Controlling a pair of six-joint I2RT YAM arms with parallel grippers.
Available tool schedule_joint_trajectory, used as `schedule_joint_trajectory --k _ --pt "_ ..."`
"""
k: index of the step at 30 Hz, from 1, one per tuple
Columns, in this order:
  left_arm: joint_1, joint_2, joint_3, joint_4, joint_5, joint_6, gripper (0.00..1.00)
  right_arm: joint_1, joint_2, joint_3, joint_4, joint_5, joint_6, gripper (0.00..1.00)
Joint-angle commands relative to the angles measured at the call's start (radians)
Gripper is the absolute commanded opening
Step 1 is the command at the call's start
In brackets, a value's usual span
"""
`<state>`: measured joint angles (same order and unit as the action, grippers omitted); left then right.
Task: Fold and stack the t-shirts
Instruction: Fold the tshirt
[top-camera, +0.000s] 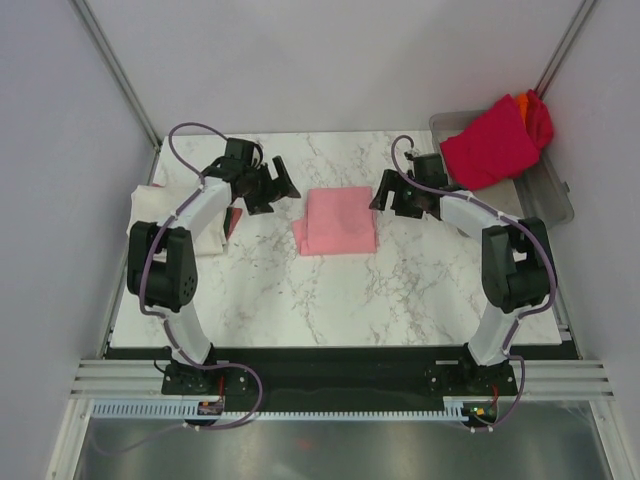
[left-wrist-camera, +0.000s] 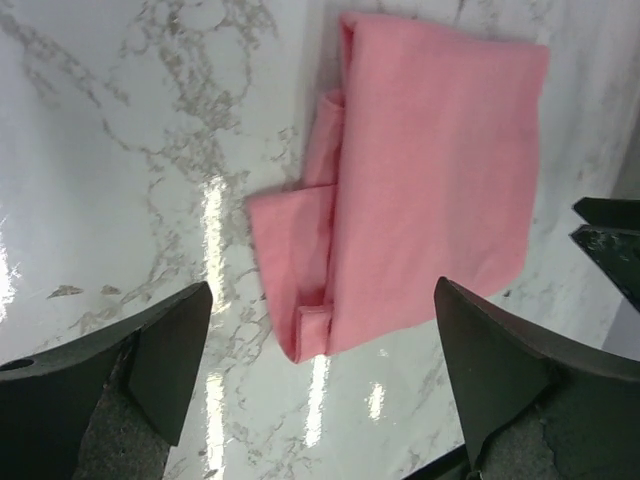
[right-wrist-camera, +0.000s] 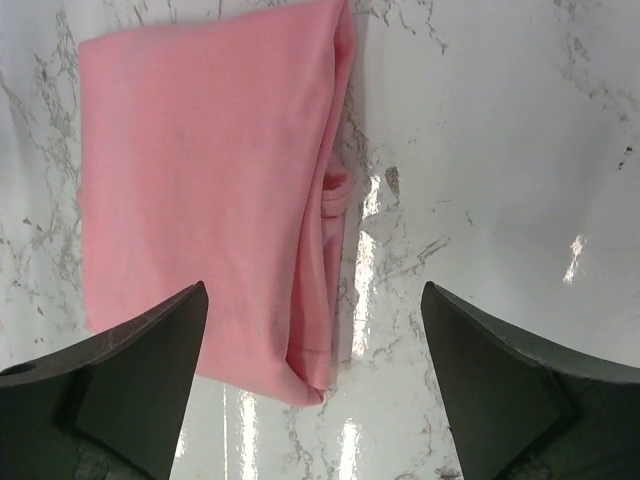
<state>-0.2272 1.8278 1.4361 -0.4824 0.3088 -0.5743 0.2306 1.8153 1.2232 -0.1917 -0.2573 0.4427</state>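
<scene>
A light pink t-shirt (top-camera: 338, 221) lies folded into a rectangle in the middle of the marble table, with a sleeve edge poking out at its left side (left-wrist-camera: 300, 270). My left gripper (top-camera: 277, 186) hovers just left of it, open and empty, the pink shirt (left-wrist-camera: 430, 170) ahead of its jaws. To the shirt's right my right gripper (top-camera: 387, 195) is open and empty too; the shirt (right-wrist-camera: 210, 190) lies under its left finger. A cream-white folded t-shirt (top-camera: 165, 215) rests at the table's left edge beneath the left arm. Crimson (top-camera: 490, 145) and orange (top-camera: 541, 115) t-shirts are heaped in the tray.
A grey translucent plastic tray (top-camera: 548, 195) stands at the back right corner. White walls with metal corner posts close in the table. The arm bases and a black strip run along the near edge (top-camera: 340, 360).
</scene>
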Motion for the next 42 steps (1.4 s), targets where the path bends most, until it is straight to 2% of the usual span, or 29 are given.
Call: schedule_joint_trajectory --k 1,3,6,7,8,13,19,22,25,28,29,31,32,34,35,38,42 --pt "-0.003 -0.030 -0.058 0.041 -0.100 0.063 0.99 -0.008 -0.016 0.006 0.011 -0.043 -0.045 0.97" --pt "-0.007 -0.038 -0.077 0.039 -0.146 0.085 0.99 -0.008 -0.004 -0.007 0.027 -0.077 -0.041 0.98" --pt "-0.029 -0.070 -0.129 0.031 -0.321 0.134 0.98 -0.010 -0.011 -0.063 0.078 -0.071 -0.030 0.96" --pt "-0.034 -0.077 -0.156 0.030 -0.430 0.155 0.98 -0.008 -0.025 -0.098 0.098 -0.062 -0.026 0.95" --pt "-0.037 -0.079 -0.169 0.024 -0.477 0.169 0.98 -0.008 -0.033 -0.114 0.133 -0.057 -0.015 0.94" --pt "-0.037 0.000 -0.151 -0.051 -0.868 0.223 0.85 -0.008 -0.047 -0.159 0.178 -0.040 -0.006 0.93" --pt "-0.038 0.102 -0.086 -0.108 -1.037 0.261 0.74 -0.010 -0.008 -0.160 0.216 -0.079 0.016 0.91" --pt "-0.038 0.160 -0.049 -0.110 -1.054 0.296 0.66 -0.008 -0.002 -0.168 0.228 -0.089 0.025 0.90" --pt "-0.038 0.228 -0.005 -0.124 -1.085 0.313 0.64 -0.008 0.001 -0.179 0.247 -0.097 0.033 0.90" --pt "-0.038 0.277 0.030 -0.133 -1.093 0.329 0.53 -0.008 0.001 -0.177 0.247 -0.103 0.033 0.89" --pt "-0.038 0.289 0.040 -0.142 -1.093 0.327 0.44 -0.008 -0.002 -0.179 0.245 -0.099 0.031 0.90" --pt "-0.038 0.310 0.060 -0.163 -1.088 0.320 0.34 -0.008 -0.010 -0.182 0.245 -0.092 0.028 0.90" --pt "-0.038 0.311 0.060 -0.170 -1.087 0.315 0.21 -0.010 -0.011 -0.185 0.245 -0.089 0.027 0.89" --pt "-0.043 0.303 0.061 -0.180 -1.053 0.291 0.05 -0.010 -0.010 -0.182 0.239 -0.083 0.027 0.90" --pt "-0.060 0.282 0.057 -0.186 -1.036 0.284 0.02 -0.008 -0.008 -0.180 0.236 -0.082 0.022 0.90" --pt "-0.121 0.249 0.046 -0.199 -1.021 0.266 0.02 -0.010 -0.007 -0.176 0.224 -0.063 0.021 0.90" --pt "-0.181 0.194 0.049 -0.229 -0.912 0.194 0.02 -0.010 -0.004 -0.180 0.219 -0.049 0.022 0.89"
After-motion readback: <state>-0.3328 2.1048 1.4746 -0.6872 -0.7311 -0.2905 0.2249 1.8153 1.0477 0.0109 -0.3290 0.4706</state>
